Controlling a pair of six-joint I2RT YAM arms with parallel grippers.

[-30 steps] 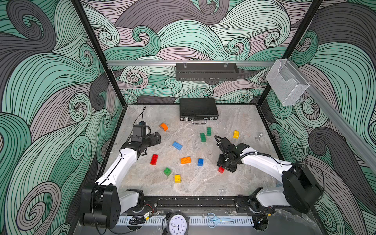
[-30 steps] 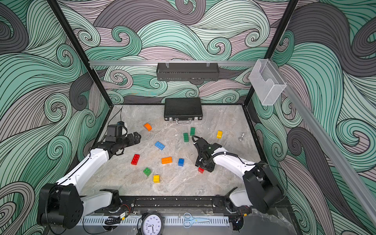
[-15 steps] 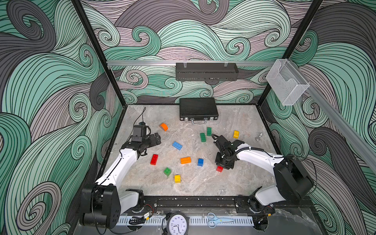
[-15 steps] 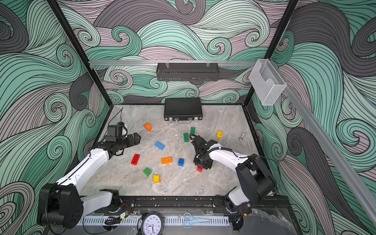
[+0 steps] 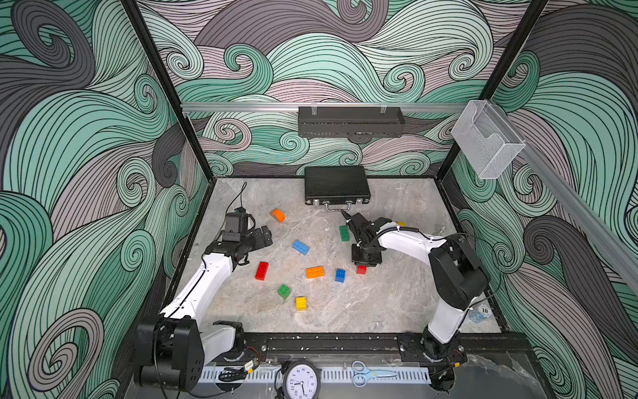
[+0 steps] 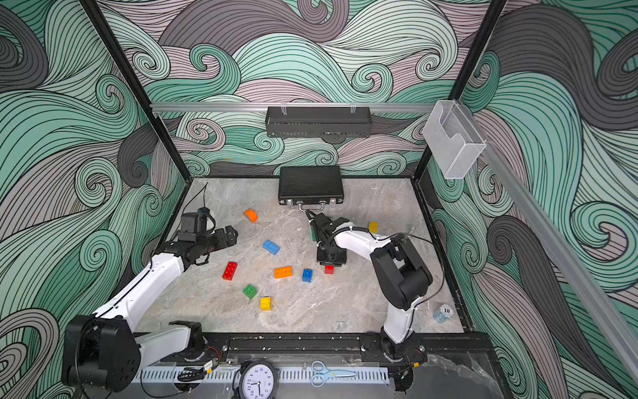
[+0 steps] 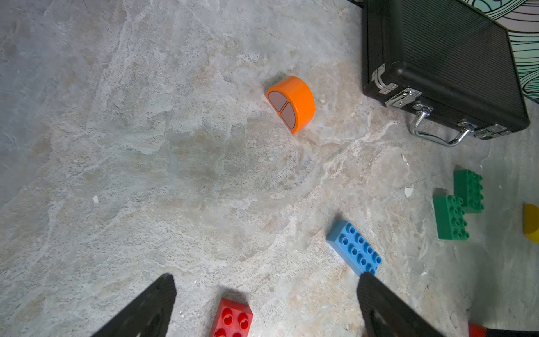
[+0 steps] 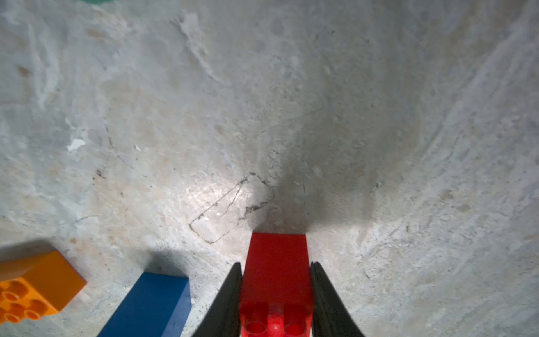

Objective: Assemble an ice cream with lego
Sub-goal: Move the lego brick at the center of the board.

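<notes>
Case [image 5: 336, 184] at table [image 5: 397, 304] rear, centre. Half-round piece [image 5: 278, 215] before it, leftward. Bricks [image 5: 315, 272] scattered mid-table. Held brick [image 5: 361, 269] between jaws of right gripper [image 8: 275, 265], right of the scatter. Clock [image 5: 301, 381], scissors [image 5: 371, 373] along front edge.

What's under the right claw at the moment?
A small red brick, clamped in the right claw, over the marble table. In both top views the claw covers most of it; whether it touches the table is hidden.
</notes>
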